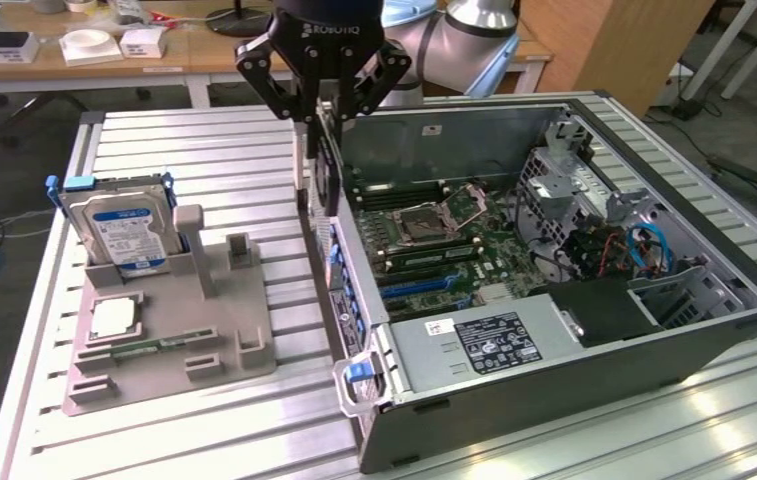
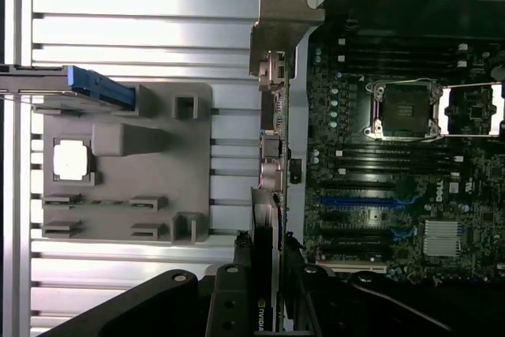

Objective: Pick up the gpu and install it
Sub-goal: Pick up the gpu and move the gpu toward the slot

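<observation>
My gripper (image 1: 325,108) is shut on the gpu (image 1: 329,165), a thin dark card with a long silver end bracket. The card hangs on edge, bracket outward, over the left side wall of the open computer case (image 1: 698,330). In the wrist view the gpu (image 2: 278,45) appears edge-on, running from my gripper (image 2: 267,278) along the boundary between table and motherboard (image 2: 394,187). A blue expansion slot (image 2: 355,201) lies on the board beside the card. The same slot (image 1: 418,283) lies below the card in the exterior view.
A grey parts fixture (image 1: 218,340) sits on the slatted table at the exterior view's left. It holds a hard drive (image 1: 118,225) with a blue label, a processor chip (image 1: 114,316) and a RAM stick (image 1: 151,347). A power supply (image 1: 485,345) fills the case's near corner.
</observation>
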